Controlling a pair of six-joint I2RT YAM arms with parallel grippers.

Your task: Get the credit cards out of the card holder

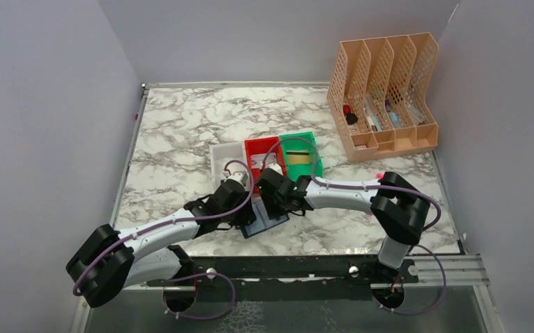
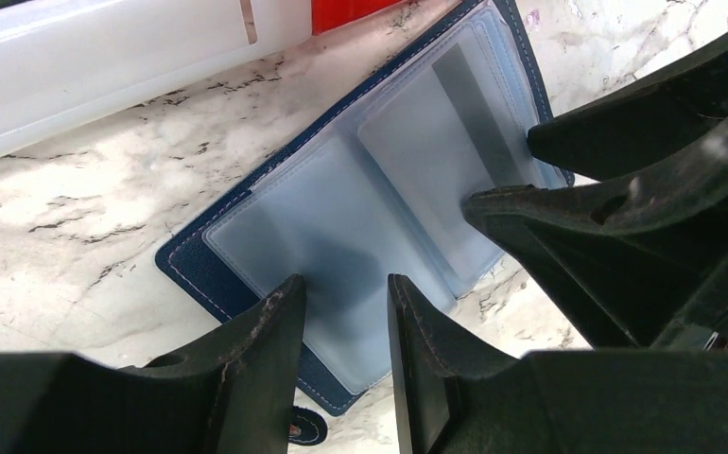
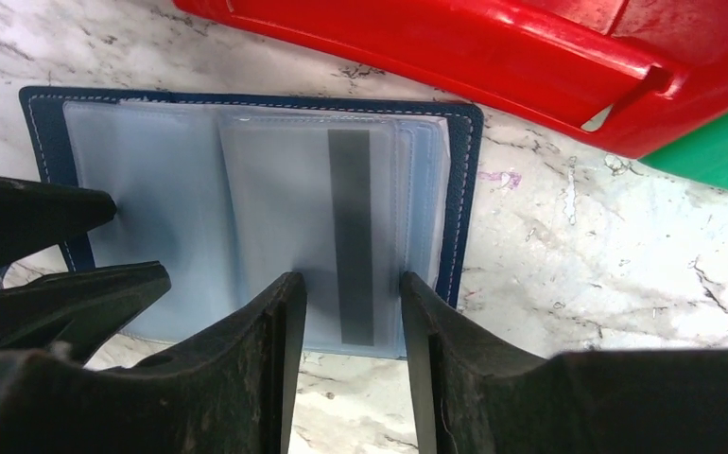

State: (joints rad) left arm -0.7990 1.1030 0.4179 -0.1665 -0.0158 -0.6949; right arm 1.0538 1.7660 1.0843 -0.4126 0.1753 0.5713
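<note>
The card holder (image 1: 265, 223) lies open on the marble table, navy outside with pale-blue clear sleeves (image 2: 341, 208) facing up. Inside its right-hand sleeve sits one of the credit cards (image 3: 285, 208), silvery-grey with a dark stripe (image 3: 351, 236); the same card (image 2: 436, 132) shows faintly in the left wrist view. My left gripper (image 2: 341, 293) stands partly open over the left sleeve, tips down on or just above it. My right gripper (image 3: 346, 284) is open, its fingertips straddling the stripe at the card's near edge, nothing pinched. The snap tab (image 2: 305, 427) pokes out below the holder.
White bin (image 1: 226, 158), red bin (image 1: 261, 154) and green bin (image 1: 302, 154) stand in a row just behind the holder. A peach mesh file organiser (image 1: 385, 97) sits at the back right. The red bin's rim (image 3: 455, 47) runs close past the holder's far edge.
</note>
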